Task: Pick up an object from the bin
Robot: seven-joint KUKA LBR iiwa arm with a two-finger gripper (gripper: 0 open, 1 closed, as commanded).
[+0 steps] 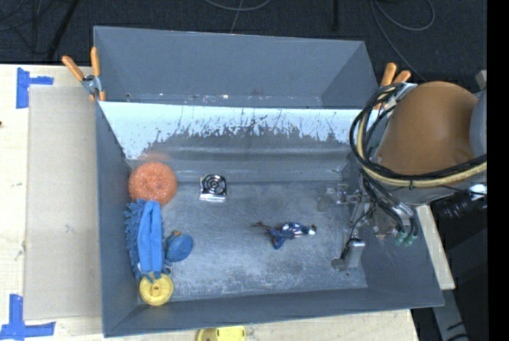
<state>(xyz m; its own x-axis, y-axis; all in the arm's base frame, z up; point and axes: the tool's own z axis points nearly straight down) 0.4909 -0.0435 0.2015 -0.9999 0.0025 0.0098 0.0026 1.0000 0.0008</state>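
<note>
My gripper (348, 254) hangs low over the bin floor near the right wall, with no loose thing under it. The nearest thing is a small blue and white toy figure (287, 232), lying flat on the floor a little to the gripper's left and apart from it. Farther left, toward the back, stands a small shiny metal piece (213, 187).
Along the left wall lie an orange scrubber ball (153, 182), a blue brush with a yellow end (149, 250) and a small blue ball (178, 246). The arm with its brown cover and cables reaches in over the bin's right rim.
</note>
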